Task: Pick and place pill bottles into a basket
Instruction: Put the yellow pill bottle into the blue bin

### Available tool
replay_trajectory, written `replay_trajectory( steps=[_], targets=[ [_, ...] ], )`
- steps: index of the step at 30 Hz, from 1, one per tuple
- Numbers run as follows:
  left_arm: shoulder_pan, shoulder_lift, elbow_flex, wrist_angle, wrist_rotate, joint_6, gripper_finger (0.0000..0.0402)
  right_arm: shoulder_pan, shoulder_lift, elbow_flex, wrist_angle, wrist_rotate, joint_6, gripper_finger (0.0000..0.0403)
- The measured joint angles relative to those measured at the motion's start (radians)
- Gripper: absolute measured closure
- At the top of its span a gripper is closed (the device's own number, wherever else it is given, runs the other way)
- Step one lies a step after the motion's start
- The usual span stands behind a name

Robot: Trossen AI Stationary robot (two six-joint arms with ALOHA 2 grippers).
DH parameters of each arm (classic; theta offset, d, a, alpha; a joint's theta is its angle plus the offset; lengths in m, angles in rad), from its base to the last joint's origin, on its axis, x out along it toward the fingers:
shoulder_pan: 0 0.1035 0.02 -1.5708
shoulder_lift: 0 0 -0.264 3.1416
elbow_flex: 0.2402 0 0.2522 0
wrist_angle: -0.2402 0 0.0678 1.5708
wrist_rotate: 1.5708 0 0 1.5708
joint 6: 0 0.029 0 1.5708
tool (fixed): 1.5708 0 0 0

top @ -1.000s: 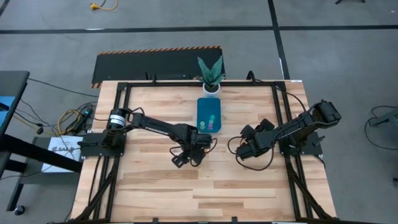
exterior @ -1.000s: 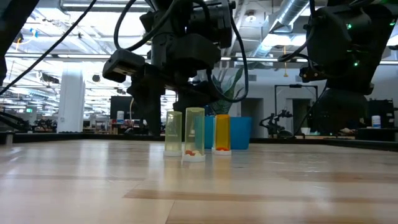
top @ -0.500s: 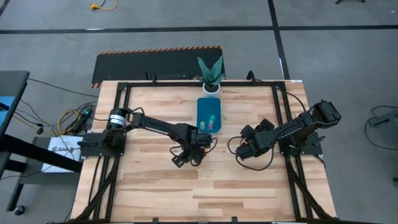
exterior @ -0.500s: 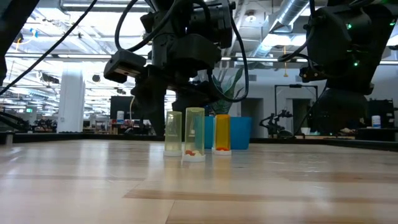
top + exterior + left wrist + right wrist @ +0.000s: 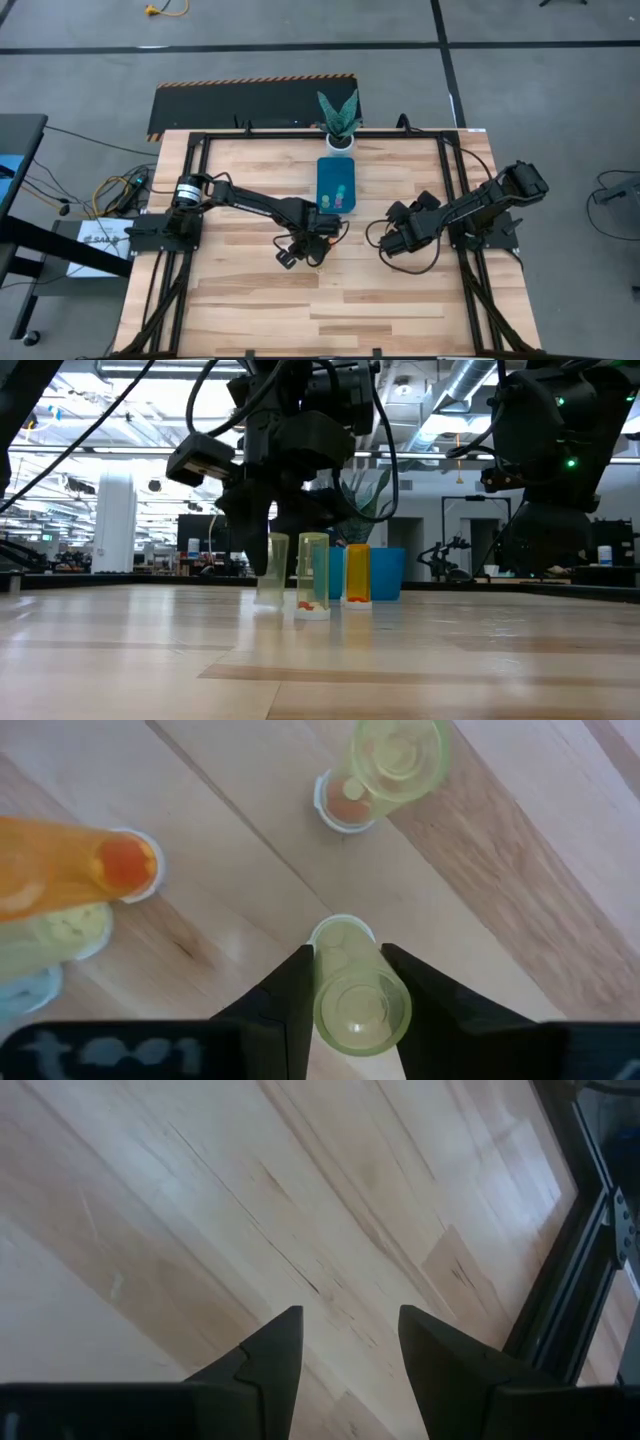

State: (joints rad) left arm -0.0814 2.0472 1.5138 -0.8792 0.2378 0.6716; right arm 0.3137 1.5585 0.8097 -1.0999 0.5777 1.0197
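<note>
A: Report the left gripper (image 5: 345, 982).
B: It is low over the table (image 5: 250, 290), just in front of the teal basket (image 5: 336, 180). Its jaws bracket a yellow-green pill bottle (image 5: 350, 990), both fingers against the sides.
A: Is that bottle upright?
B: In the low view it tilts slightly.
A: Other bottles?
B: A second yellow-green bottle (image 5: 313, 576) and an orange bottle (image 5: 357, 574) stand just beside it. More lie inside the basket.
A: Right gripper (image 5: 348, 1342)?
B: Parked over bare wood at the table's right side, jaws apart, holding nothing.
</note>
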Motion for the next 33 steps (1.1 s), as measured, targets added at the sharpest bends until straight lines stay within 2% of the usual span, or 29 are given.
replay_trajectory(
  steps=[20, 27, 33],
  targets=[
    [0.011, 0.0, 0.241, -0.333, -0.152, -0.044, 0.0304, -0.001, 0.0, 0.0, 0.005, 0.0, -0.007, 0.0244],
    [0.071, 0.0, 0.342, -0.433, -0.156, -0.048, 0.0304, -0.001, 0.0, 0.0, 0.005, 0.0, -0.007, 0.0244],
    [0.171, 0.0, 0.415, -0.468, -0.156, -0.051, 0.0304, -0.001, 0.0, 0.0, 0.005, 0.0, -0.007, 0.0244]
  ],
)
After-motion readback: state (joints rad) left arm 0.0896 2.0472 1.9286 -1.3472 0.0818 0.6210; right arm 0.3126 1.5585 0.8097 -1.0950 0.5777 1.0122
